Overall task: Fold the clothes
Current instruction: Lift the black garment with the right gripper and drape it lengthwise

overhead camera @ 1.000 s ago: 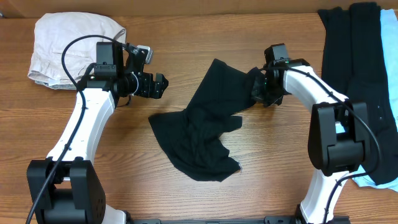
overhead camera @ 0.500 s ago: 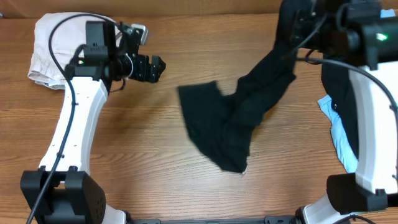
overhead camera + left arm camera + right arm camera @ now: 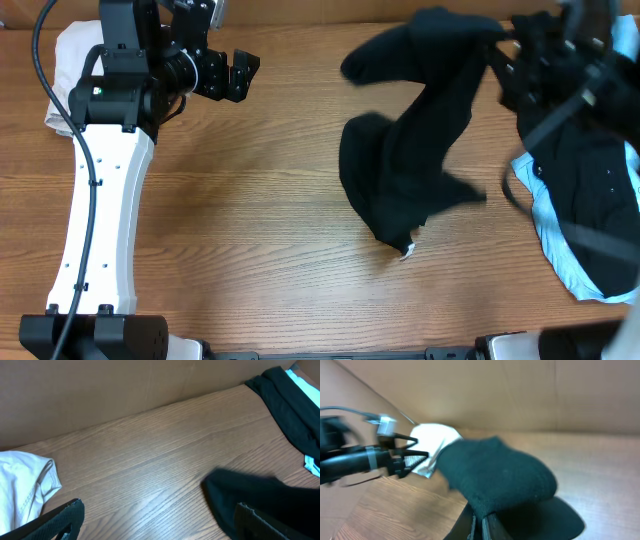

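Note:
A black garment (image 3: 415, 150) hangs from my right gripper (image 3: 505, 50), which is raised high at the far right and blurred. Its lower end, with a small white label (image 3: 408, 251), still touches the table. In the right wrist view the jaws (image 3: 482, 522) are shut on a bunched fold of this black garment (image 3: 500, 475). My left gripper (image 3: 238, 75) is open and empty at the far left, above bare wood; its fingertips (image 3: 155, 517) frame the table in the left wrist view, with the black garment (image 3: 260, 495) at the right.
A pale beige garment (image 3: 68, 60) lies crumpled at the far left corner, also seen in the left wrist view (image 3: 25, 485). A pile of black clothes (image 3: 590, 190) over a light-blue one (image 3: 550, 225) lies at the right edge. A cardboard wall (image 3: 125, 385) backs the table.
My right gripper has lifted the black garment up and to the right, dragging its lower end across the table. My left arm has drawn back toward the far left corner.

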{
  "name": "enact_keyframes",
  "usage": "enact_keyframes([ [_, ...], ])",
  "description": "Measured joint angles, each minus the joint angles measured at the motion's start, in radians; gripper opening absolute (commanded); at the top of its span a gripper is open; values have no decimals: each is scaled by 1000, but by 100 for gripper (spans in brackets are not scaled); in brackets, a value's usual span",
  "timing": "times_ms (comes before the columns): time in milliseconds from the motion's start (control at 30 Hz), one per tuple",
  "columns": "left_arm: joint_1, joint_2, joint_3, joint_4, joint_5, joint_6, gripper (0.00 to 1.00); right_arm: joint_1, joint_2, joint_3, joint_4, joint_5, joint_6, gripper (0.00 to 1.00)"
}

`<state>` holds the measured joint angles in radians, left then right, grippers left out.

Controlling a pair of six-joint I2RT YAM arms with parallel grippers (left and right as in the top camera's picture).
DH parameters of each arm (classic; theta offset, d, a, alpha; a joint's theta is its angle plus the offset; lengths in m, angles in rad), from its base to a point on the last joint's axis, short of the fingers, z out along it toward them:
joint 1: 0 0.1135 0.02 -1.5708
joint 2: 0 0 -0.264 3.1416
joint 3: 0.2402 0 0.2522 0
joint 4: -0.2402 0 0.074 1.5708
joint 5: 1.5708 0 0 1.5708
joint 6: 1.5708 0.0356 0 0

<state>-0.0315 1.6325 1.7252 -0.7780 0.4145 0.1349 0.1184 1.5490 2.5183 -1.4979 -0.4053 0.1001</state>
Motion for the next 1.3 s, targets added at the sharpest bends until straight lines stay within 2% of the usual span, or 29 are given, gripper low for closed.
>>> enact_keyframes([
  [233, 0, -9, 6, -5, -1, 9, 99, 0, -219, 50, 12, -24, -42, 4],
  [400, 0, -59, 48, -1, -22, 28, 100, 0, -221, 76, 47, -32, -57, 4],
  [667, 0, -148, 101, 4, -52, 31, 100, 0, -203, 231, 64, 8, -68, 4],
  [867, 0, -147, 101, 2, -82, 31, 100, 0, -207, 161, 10, 76, -55, 4],
  [967, 0, -147, 101, -2, -119, 31, 100, 0, -124, 71, 2, 84, -40, 4],
  [1133, 0, -147, 101, -40, -173, 30, 100, 0, 194, -60, 5, 33, -25, 4],
  [1300, 0, -126, 101, -139, -187, 30, 100, 0, 402, -78, 50, -3, -21, 9],
])
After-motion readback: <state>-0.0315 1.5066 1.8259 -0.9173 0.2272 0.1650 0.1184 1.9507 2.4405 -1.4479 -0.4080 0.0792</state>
